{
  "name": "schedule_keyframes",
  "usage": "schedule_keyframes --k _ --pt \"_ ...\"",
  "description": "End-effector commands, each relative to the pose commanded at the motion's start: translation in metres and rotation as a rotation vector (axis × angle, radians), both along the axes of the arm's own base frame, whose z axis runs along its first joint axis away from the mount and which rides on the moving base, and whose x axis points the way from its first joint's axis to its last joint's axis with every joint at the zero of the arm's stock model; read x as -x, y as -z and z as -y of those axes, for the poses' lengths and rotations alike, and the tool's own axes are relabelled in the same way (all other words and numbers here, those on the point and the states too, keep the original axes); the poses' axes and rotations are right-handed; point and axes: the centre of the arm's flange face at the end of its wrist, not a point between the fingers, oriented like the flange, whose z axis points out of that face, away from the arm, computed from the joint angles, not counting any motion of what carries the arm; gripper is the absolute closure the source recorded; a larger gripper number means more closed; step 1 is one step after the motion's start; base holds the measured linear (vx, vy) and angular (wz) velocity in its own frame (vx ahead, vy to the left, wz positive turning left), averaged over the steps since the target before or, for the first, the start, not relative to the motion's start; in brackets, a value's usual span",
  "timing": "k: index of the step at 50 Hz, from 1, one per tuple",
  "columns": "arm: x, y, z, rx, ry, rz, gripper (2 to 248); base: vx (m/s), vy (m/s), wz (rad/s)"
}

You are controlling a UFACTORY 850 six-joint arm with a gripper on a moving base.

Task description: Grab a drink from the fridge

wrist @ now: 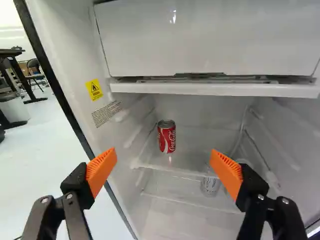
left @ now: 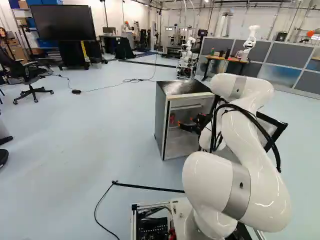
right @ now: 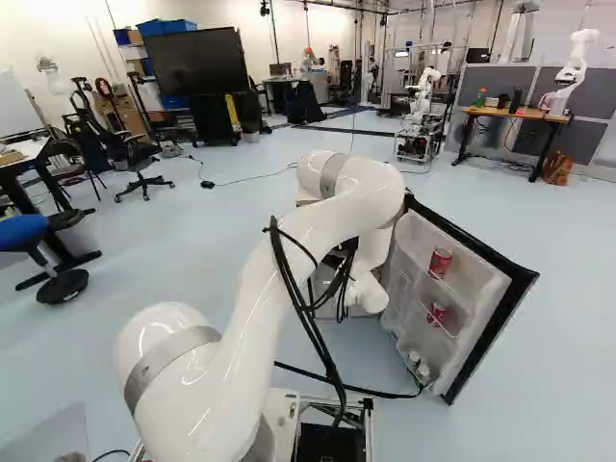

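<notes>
Pale blue floor (left: pixel 100 125) runs up to the fridge (left: pixel 161 120), whose door (right: pixel 476 313) is wide open, so access looks settled. No drink is in hand: the gripper (wrist: pixel 164 152) is at the fridge's mouth with its fingers spread wide, holding nothing. Left to do, I judge, are reaching in, closing on a drink, and bringing it out.

The likeliest target is the red can (wrist: pixel 166 136), upright on the upper shelf (wrist: pixel 150 165), set back from the front edge and near the side wall carrying the yellow label (wrist: pixel 94 89). It lies ahead of the gripper, between the lines of its fingers but beyond their reach.

Only the wrist view shows that shelf clearly, along with a pale can (wrist: pixel 210 186) below it. From the left base view come the fridge's outer side and top, with the can a mere red patch. The right base view hides the interior behind the arm (right: pixel 289 255), yet alone reveals two red cans (right: pixel 440 262) in the door racks, one above the other.
</notes>
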Motion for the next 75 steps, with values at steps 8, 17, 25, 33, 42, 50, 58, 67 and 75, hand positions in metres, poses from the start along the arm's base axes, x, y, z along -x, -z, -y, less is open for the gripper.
schedule_keyframes --k 8,17,25,33,42,50,58,67,75 --pt "-0.012 0.011 0.002 0.009 -0.010 0.014 3 0.000 0.000 0.000" --pt "-0.027 0.017 0.003 0.022 -0.021 0.035 3 0.000 0.000 0.000" --pt "-0.040 0.020 0.005 0.035 -0.030 0.055 3 0.000 0.000 0.000" --pt "-0.053 0.023 0.006 0.048 -0.040 0.076 3 0.000 0.000 0.000" --pt "-0.068 0.026 0.008 0.062 -0.050 0.100 3 0.000 0.000 0.000" --pt "-0.080 0.029 0.008 0.075 -0.059 0.117 3 0.000 0.000 0.000" --pt "-0.091 0.033 0.007 0.089 -0.070 0.129 3 0.000 0.000 0.000" --pt "-0.104 0.037 0.006 0.105 -0.077 0.138 3 0.000 0.000 0.000" --pt "-0.114 0.040 0.006 0.120 -0.076 0.142 3 0.000 0.000 0.000"
